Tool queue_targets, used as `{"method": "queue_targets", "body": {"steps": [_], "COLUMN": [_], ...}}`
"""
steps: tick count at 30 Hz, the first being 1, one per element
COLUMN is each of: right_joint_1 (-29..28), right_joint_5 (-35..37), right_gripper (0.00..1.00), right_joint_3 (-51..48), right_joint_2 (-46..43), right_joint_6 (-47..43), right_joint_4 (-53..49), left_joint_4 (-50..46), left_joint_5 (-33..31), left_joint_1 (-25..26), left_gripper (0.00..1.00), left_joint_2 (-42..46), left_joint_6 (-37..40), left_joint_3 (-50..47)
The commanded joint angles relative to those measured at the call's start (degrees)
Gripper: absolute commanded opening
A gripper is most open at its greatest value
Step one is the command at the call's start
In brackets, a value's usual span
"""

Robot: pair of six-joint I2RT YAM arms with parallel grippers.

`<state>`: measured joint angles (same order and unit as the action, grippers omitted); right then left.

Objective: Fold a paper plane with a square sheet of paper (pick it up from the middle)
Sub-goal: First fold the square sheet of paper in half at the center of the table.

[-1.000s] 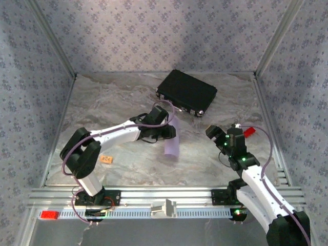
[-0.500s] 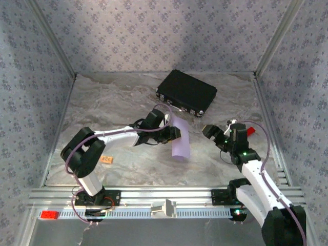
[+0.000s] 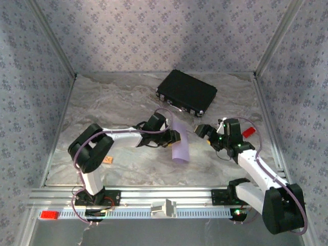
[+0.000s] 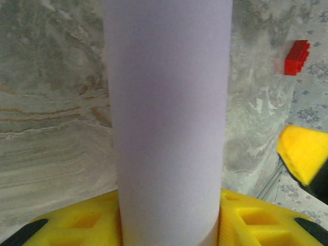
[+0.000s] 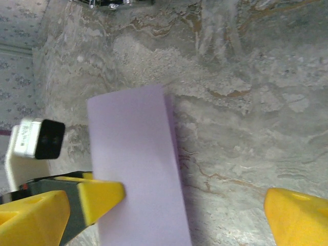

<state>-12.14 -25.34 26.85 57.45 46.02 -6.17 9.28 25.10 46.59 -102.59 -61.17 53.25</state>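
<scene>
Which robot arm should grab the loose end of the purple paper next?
Probably the right. The right gripper is open and sits close beside the thin pale lilac sheet of paper, while the left gripper is busy, shut on that sheet.

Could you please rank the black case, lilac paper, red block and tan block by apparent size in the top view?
1. black case
2. lilac paper, held nearer the camera
3. red block and tan block: too alike to rank
</scene>
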Motion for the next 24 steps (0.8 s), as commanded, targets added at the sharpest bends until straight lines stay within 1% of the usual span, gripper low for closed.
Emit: {"method": "queue_targets", "body": {"steps": [1,7,16,22,24], "right_joint_1": [-0.92,-1.89,-3.53,-4.03,-4.22], "right_joint_5": [-0.81,-3.63,-2.12,-1.78,-1.72], "right_gripper": [0.99,0.99,0.99,0.99,0.99], "right_joint_3": [1.98,3.06,3.73,4.24,4.31], "right_joint_2": [0.92,5.05,7.40,8.20,8.34], "right_joint_6": [-1.21,-2.16,-2.06,-1.98,-1.95], "right_joint_4": [-0.36,-0.41,-0.40,-0.68,-0.66], "left_joint_4": [1.72,-0.80,-8.85,-14.78,-16.45], "left_joint_5": [0.45,-1.69,-6.02,-9.03,-9.95], "left_joint_1": [-0.04,0.05,0.72,1.52,1.68], "left_gripper": [0.43,0.43,0.47,0.54,0.59], "left_joint_2": [-1.41,-1.92,-1.83,-1.70,-1.31], "left_joint_6": [-0.60,0.47,4.55,7.69,8.56], "left_joint_3": [-0.26,-0.29,1.66,4.18,4.91]}}
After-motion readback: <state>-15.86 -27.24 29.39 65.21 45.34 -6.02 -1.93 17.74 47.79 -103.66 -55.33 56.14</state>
